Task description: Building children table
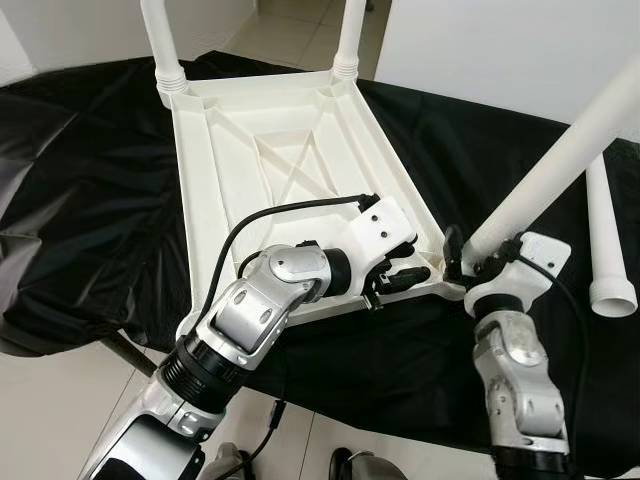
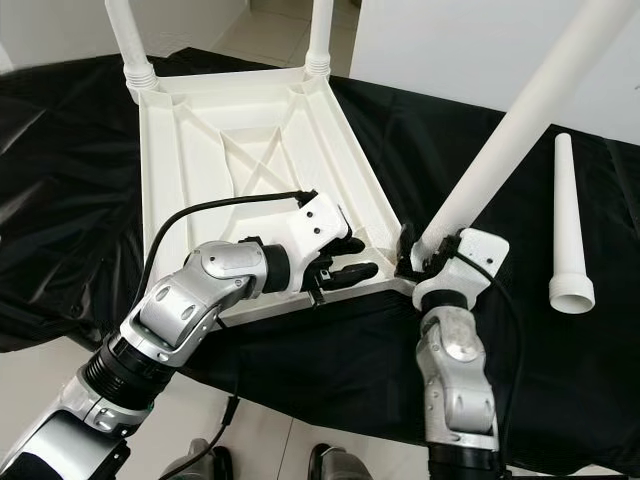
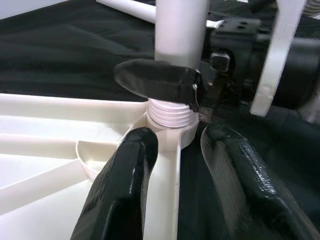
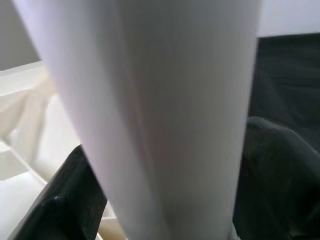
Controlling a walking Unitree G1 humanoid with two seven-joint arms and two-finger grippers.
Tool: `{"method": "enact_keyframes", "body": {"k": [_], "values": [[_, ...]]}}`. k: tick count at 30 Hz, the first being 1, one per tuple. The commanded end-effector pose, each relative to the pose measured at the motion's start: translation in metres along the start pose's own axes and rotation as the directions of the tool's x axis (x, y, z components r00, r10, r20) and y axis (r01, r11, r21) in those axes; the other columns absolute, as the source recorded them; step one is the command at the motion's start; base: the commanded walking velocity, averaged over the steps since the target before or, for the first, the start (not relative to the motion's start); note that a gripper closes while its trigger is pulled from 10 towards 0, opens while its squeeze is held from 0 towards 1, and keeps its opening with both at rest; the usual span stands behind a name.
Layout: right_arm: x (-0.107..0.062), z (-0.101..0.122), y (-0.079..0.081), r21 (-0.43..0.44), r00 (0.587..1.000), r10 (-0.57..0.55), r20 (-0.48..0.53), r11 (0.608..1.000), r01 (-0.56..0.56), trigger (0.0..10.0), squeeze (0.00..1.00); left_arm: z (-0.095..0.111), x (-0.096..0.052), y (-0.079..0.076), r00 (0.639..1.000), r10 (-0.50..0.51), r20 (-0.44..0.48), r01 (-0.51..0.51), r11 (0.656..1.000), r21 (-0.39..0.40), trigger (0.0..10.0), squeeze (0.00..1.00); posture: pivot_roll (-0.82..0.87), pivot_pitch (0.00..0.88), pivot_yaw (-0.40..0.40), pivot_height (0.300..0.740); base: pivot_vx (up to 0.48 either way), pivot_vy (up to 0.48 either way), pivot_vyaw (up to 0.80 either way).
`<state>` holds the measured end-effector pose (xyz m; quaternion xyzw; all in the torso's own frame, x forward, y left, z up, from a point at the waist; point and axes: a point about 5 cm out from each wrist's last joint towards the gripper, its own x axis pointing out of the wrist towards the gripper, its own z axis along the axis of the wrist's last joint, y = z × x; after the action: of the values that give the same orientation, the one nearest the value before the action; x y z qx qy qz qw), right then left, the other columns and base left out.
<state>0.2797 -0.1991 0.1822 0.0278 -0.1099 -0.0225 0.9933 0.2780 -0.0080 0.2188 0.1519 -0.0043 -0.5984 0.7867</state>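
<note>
1. Our right gripper (image 2: 425, 258) is clenched on a white table leg (image 2: 520, 125) just above its threaded end, which sits in the near right corner socket (image 3: 167, 131) of the upturned tabletop (image 1: 290, 150).
2. Our left gripper (image 1: 400, 275) is released, its fingers (image 3: 125, 190) straddling that corner's rim.
3. We judge the third leg is being screwed in; turning it home comes next.
4. Two legs (image 1: 158, 40) already stand at the far corners; a fourth leg (image 2: 568, 230) lies on the black cloth (image 1: 80, 200). We see no containers.

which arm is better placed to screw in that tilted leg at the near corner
Right. The right gripper already clamps the tilted white plastic leg just above its threaded end at the upturned white tabletop. The left gripper rests open on the rim.
</note>
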Motion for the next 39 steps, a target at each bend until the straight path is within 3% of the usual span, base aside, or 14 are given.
{"method": "enact_keyframes", "body": {"k": [1,3,4,5,6,18,19,20,21,22,24,25,38,39], "values": [[0.001,-0.002,-0.005,0.010,0.997,0.070,-0.025,0.998,-0.069,10.0,1.00,-0.002,0.001,-0.003,1.000,-0.002,0.000,0.002,1.000,-0.010,10.0,0.00,0.02,0.141,-0.054,0.740,0.000,0.000,0.00],[0.001,-0.002,-0.006,0.003,0.995,0.092,-0.025,0.996,-0.092,10.0,1.00,-0.002,0.001,-0.003,1.000,-0.003,0.000,0.003,1.000,-0.009,10.0,0.00,0.02,0.141,-0.054,0.740,0.000,0.000,0.00],[0.002,0.000,-0.007,-0.011,0.990,0.138,-0.028,0.990,-0.138,10.0,0.62,-0.002,0.001,-0.003,1.000,-0.003,-0.001,0.003,1.000,-0.008,10.0,0.00,0.02,0.138,-0.051,0.740,0.000,0.000,0.00],[0.004,0.000,-0.011,-0.013,0.981,0.186,-0.047,0.982,-0.187,10.0,0.00,-0.002,0.001,-0.003,1.000,-0.005,-0.001,0.005,1.000,-0.006,10.0,0.00,0.02,0.138,-0.050,0.740,0.000,0.000,0.00],[0.005,0.000,-0.018,-0.038,0.963,0.263,-0.065,0.963,-0.266,10.0,0.00,-0.002,0.001,-0.003,1.000,-0.007,-0.003,0.007,1.000,-0.005,10.0,0.00,0.02,0.136,-0.048,0.740,0.000,0.000,0.00],[0.006,-0.005,-0.037,-0.079,0.897,0.419,-0.140,0.898,-0.432,10.0,0.00,-0.002,-0.001,-0.004,1.000,-0.009,-0.005,0.009,1.000,-0.003,10.0,0.00,0.03,0.134,-0.048,0.740,0.000,0.000,0.00],[0.007,-0.006,-0.040,-0.086,0.883,0.444,-0.149,0.884,-0.459,8.5,0.00,-0.002,-0.001,-0.005,1.000,-0.009,-0.005,0.009,1.000,-0.003,10.0,0.00,0.03,0.133,-0.047,0.740,0.000,0.000,0.00],[0.007,-0.006,-0.040,-0.086,0.883,0.444,-0.149,0.884,-0.459,8.5,0.00,-0.002,-0.001,-0.005,1.000,-0.009,-0.005,0.009,1.000,-0.003,10.0,0.00,0.03,0.133,-0.047,0.740,0.000,0.000,0.00],[0.008,-0.006,-0.041,-0.090,0.877,0.456,-0.154,0.877,-0.472,5.9,0.00,-0.002,-0.001,-0.005,1.000,-0.009,-0.005,0.009,1.000,-0.004,10.0,0.00,0.03,0.133,-0.047,0.740,0.000,0.000,0.00],[0.008,-0.008,-0.041,-0.076,0.864,0.480,-0.156,0.866,-0.494,1.7,0.00,-0.002,-0.001,-0.005,1.000,-0.010,-0.005,0.010,1.000,-0.004,10.0,0.00,0.03,0.133,-0.045,0.740,0.000,0.000,0.00],[0.008,-0.008,-0.041,-0.064,0.854,0.496,-0.156,0.858,-0.510,1.7,0.00,-0.002,-0.001,-0.005,1.000,-0.011,-0.004,0.011,1.000,-0.005,10.0,0.00,0.03,0.134,-0.045,0.740,0.000,0.000,0.00],[0.009,-0.010,-0.042,-0.056,0.852,0.501,-0.153,0.856,-0.513,0.0,0.00,-0.001,-0.001,-0.005,1.000,-0.012,-0.004,0.012,1.000,-0.006,10.0,0.00,0.03,0.136,-0.045,0.740,0.000,0.000,0.00],[0.008,-0.017,-0.048,-0.039,0.867,0.473,-0.156,0.874,-0.484,0.0,0.00,-0.003,-0.001,-0.009,1.000,-0.022,-0.007,0.022,1.000,-0.014,10.0,0.00,0.03,0.152,-0.040,0.740,0.000,0.000,0.00],[0.008,-0.017,-0.048,-0.039,0.868,0.471,-0.156,0.875,-0.482,10.0,0.00,-0.003,-0.001,-0.009,1.000,-0.022,-0.007,0.022,1.000,-0.014,10.0,0.00,0.03,0.152,-0.040,0.740,0.000,0.000,0.00]]}}
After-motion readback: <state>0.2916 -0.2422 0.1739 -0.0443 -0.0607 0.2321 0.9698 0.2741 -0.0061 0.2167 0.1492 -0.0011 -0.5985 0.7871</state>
